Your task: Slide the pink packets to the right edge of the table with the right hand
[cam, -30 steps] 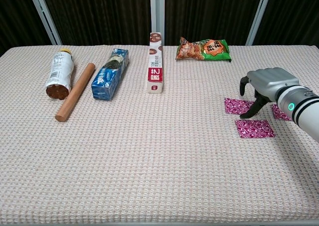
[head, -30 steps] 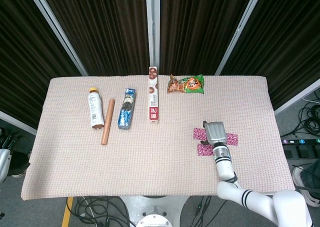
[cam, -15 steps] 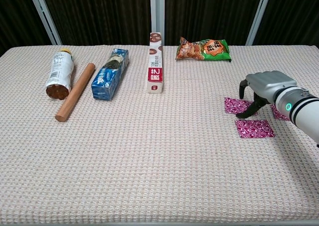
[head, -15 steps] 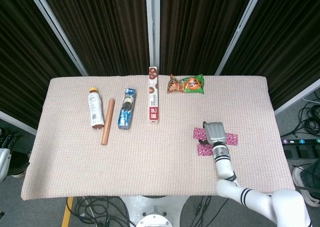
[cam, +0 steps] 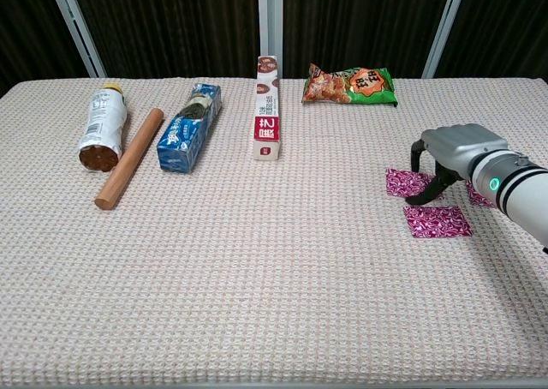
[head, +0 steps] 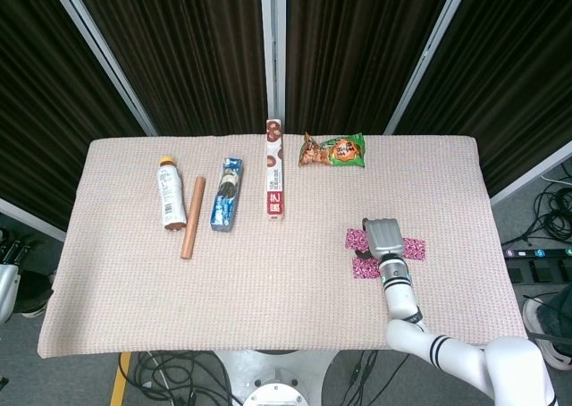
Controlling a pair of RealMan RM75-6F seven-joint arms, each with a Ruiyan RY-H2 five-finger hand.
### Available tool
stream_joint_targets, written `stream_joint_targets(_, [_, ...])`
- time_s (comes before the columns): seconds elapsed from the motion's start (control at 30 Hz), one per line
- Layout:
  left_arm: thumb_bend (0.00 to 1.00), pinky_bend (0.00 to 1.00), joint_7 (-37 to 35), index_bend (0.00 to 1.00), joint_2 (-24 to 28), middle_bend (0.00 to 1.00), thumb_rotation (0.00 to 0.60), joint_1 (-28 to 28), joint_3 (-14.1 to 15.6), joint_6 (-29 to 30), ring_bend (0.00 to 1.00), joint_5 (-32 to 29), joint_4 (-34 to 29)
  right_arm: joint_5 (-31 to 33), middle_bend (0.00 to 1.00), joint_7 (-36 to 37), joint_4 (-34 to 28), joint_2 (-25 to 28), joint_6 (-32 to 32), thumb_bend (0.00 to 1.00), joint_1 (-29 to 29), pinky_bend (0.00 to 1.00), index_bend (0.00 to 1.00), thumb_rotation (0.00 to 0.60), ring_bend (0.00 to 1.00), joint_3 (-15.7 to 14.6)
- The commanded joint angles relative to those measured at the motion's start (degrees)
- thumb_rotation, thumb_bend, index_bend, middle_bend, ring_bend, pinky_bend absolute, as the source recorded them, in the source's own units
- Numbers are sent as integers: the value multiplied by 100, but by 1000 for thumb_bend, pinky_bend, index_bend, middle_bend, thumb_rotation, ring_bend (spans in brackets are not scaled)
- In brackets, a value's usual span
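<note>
Three pink packets lie on the right part of the table. One packet [cam: 408, 182] [head: 356, 239] is nearest the middle, a second [cam: 437, 221] [head: 365, 268] lies nearer the front edge, and a third [cam: 478, 194] [head: 414, 248] shows past the hand. My right hand [cam: 454, 152] [head: 384, 236] hovers over them with its fingers curled down. Dark fingertips [cam: 421, 197] touch the near edge of the first packet. It holds nothing. My left hand appears at the far left edge of the head view.
Across the back stand a green snack bag [cam: 349, 85], a long red and white box [cam: 268, 107], a blue packet [cam: 189, 127], a wooden rod [cam: 129, 158] and a white bottle [cam: 100, 126]. The table's right edge [head: 499, 223] lies beyond the packets.
The right hand has barely moved over the packets. The packets look unmoved.
</note>
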Motion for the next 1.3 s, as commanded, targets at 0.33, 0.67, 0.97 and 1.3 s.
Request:
stream_joint_targets(0.33, [25, 259, 33, 278, 7, 277, 600, -1, 3, -5, 199, -5, -35, -11, 1000, 20, -130, 97, 50, 0, -6, 1000, 431, 481, 1000, -6])
stream_joint_targets(0.67, [26, 260, 118, 278, 9, 277, 600, -9, 2, 4, 200, 5, -104, -99, 1000, 46, -711, 523, 263, 0, -43, 1000, 432, 483, 1000, 40])
stream_joint_targets(0.97, [25, 259, 115, 278, -39, 277, 600, -11, 16, -36, 199, -15, -63, -264, 1000, 160, -1123, 1213, 422, 0, -358, 1000, 432, 478, 1000, -243])
stream_joint_targets(1.3, [25, 259, 151, 278, -83, 277, 600, -53, 16, -55, 200, 25, -46, -339, 1000, 692, -837, 1459, 230, 0, -631, 1000, 431, 484, 1000, -408])
